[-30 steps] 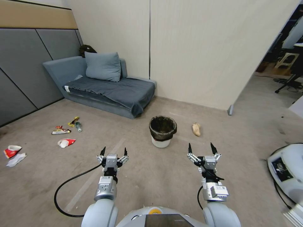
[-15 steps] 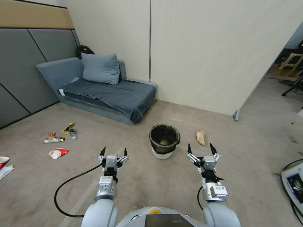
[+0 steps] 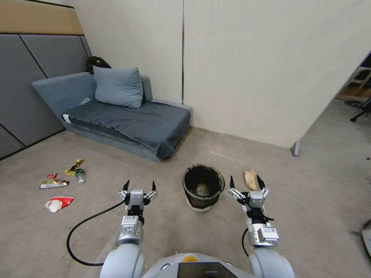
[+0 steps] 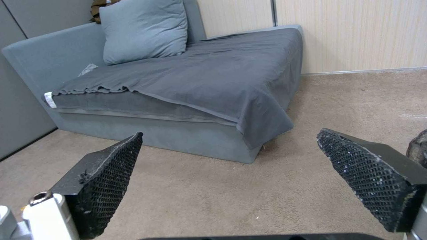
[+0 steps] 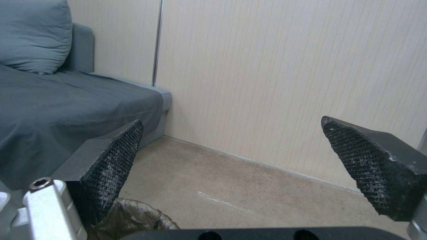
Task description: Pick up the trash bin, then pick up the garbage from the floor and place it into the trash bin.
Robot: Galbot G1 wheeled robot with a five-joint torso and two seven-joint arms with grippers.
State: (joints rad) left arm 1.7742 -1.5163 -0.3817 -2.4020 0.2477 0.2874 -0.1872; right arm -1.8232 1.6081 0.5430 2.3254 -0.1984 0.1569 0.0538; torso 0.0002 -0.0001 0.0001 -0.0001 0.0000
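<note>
One trash bin is shown upright on the floor between the two grippers, slightly ahead of them. Five litter pieces are grouped far to the left: a red-and-white cup, three wrappers and a small bottle; one tan peel lies just right of the bin. The left gripper and right gripper are spread wide, and nothing is held or touched.
</note>
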